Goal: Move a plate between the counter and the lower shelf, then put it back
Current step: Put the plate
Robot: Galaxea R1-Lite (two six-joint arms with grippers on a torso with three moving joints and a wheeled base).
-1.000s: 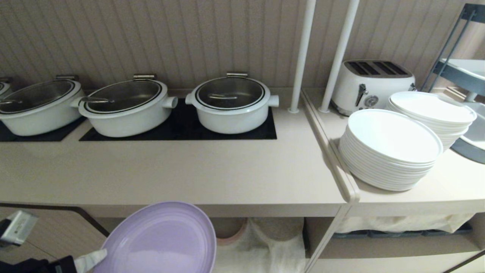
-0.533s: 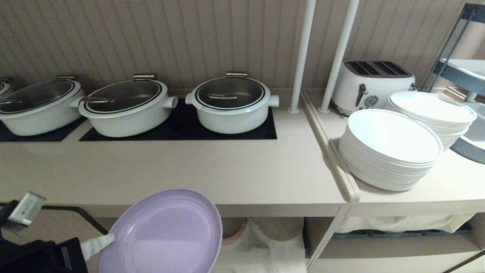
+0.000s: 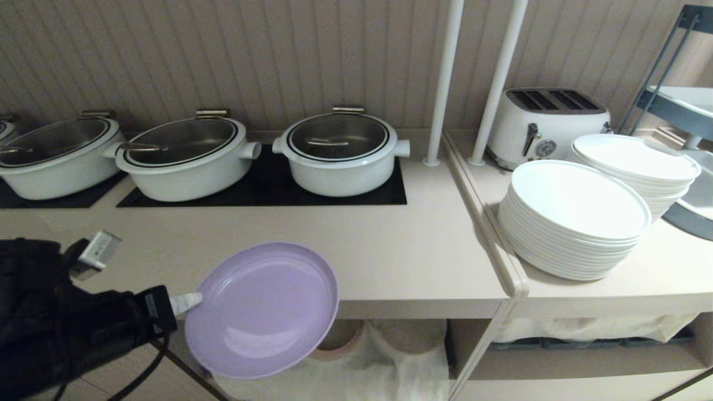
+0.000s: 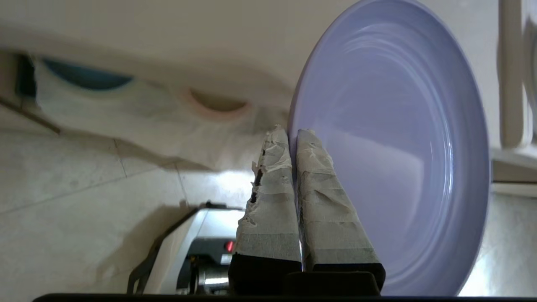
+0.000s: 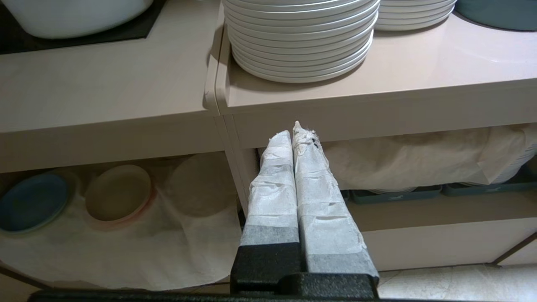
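Note:
The lavender plate hangs in the air, held by its left rim, in front of the counter's front edge, its far half overlapping the edge. My left gripper is shut on that rim; the left wrist view shows the taped fingers pinching the plate. Below is the lower shelf with its wrinkled white cloth, a blue plate and a beige-pink plate. My right gripper is shut and empty, parked low before the cabinet divider, outside the head view.
Three white lidded pots stand on black hob panels at the back of the counter. Two white poles rise at its right end. On the paler top beyond are stacks of white plates and a toaster.
The left arm has carried the plate forward and a little to the right, toward the counter's edge. The grip has not changed. The right arm is still.

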